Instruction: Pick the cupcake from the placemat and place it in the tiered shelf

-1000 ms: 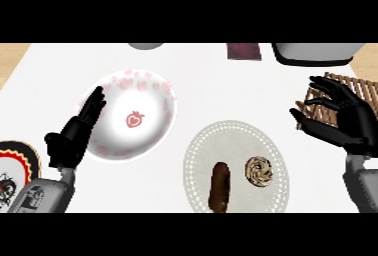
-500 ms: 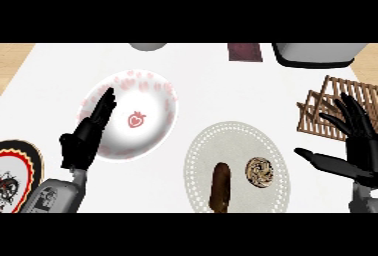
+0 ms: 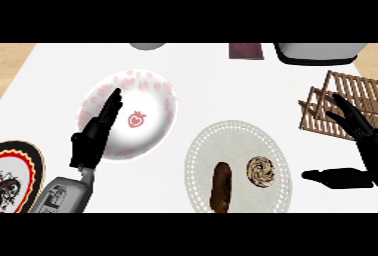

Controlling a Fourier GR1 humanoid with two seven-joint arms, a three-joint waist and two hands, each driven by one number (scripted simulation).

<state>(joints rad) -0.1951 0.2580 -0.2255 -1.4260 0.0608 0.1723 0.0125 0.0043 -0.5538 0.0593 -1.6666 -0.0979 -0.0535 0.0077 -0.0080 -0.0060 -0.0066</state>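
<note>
Cupcake (image 3: 260, 171) sitting on the placemat (image 3: 238, 134), near centre, beside a brown pastry (image 3: 221, 186). Right hand (image 3: 353, 150) hovering right of it, fingers spread wide, holding nothing. Left hand (image 3: 94, 135) resting open over the white plate (image 3: 155, 95). Tiered shelf (image 3: 336, 102) sitting far right.

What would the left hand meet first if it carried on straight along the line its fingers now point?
Probably nothing at hand height: the left hand points up and slightly right over the white plate with the strawberry mark. Beyond its rim lies bare counter; depth is unclear.

White counter (image 3: 221, 80) with placemat (image 3: 238, 135), plates (image 3: 148, 100)
</note>
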